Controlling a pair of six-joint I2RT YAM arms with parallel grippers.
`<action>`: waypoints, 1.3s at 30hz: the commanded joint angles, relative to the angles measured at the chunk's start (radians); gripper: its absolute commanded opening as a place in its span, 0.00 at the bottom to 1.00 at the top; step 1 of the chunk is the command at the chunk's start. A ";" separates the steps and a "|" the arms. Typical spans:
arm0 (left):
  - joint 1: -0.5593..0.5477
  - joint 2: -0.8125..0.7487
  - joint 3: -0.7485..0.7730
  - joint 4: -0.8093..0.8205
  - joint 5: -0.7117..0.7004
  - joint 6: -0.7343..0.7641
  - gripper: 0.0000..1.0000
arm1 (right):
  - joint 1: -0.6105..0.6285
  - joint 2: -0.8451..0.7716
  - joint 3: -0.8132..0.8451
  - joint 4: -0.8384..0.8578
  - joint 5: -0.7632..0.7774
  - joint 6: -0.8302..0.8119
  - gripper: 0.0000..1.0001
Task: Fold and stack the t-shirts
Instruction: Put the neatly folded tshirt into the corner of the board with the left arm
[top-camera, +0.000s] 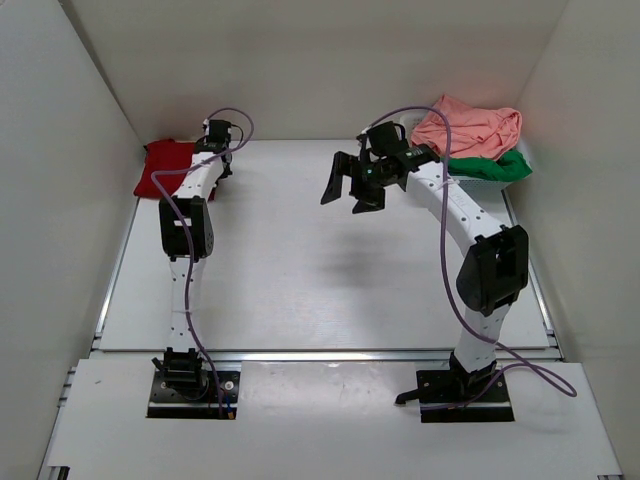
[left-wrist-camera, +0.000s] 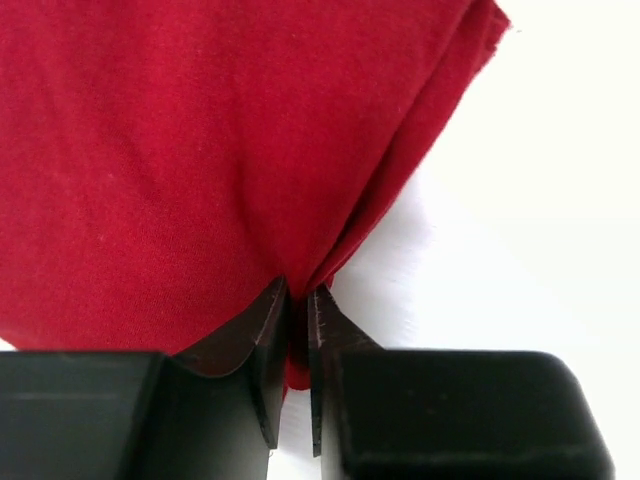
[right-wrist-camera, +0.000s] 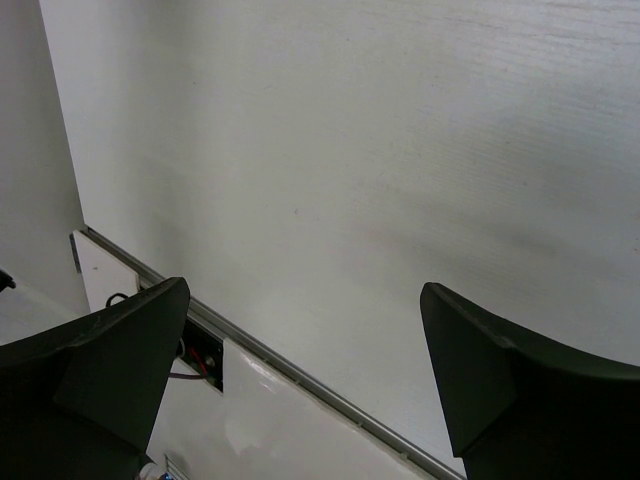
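Note:
The dark red t-shirt (top-camera: 165, 165) lies folded at the table's far left corner. My left gripper (top-camera: 217, 168) is at its right edge, shut on a pinch of the red cloth (left-wrist-camera: 200, 150), which covers about half of the left wrist view; the gripper (left-wrist-camera: 298, 300) has cloth between its tips. The salmon pink t-shirt (top-camera: 468, 128) lies crumpled on the green t-shirt (top-camera: 495, 166) at the far right corner. My right gripper (top-camera: 352, 186) hangs open and empty above the table's middle back; in the right wrist view (right-wrist-camera: 300, 330) its fingers frame bare table.
White walls enclose the table (top-camera: 320, 260) on three sides. A metal rail (right-wrist-camera: 300, 375) runs along the table's near edge. Purple cables loop along both arms.

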 joint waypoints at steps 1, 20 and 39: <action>-0.007 -0.003 0.052 0.030 0.096 -0.037 0.24 | 0.011 0.003 0.021 0.022 -0.010 0.009 0.98; 0.019 -0.224 -0.058 0.122 0.200 -0.046 0.99 | 0.026 -0.087 -0.068 0.050 0.040 0.013 0.99; -0.070 -1.137 -1.272 0.198 0.732 -0.317 0.98 | -0.268 -0.604 -0.573 -0.009 -0.121 -0.074 0.99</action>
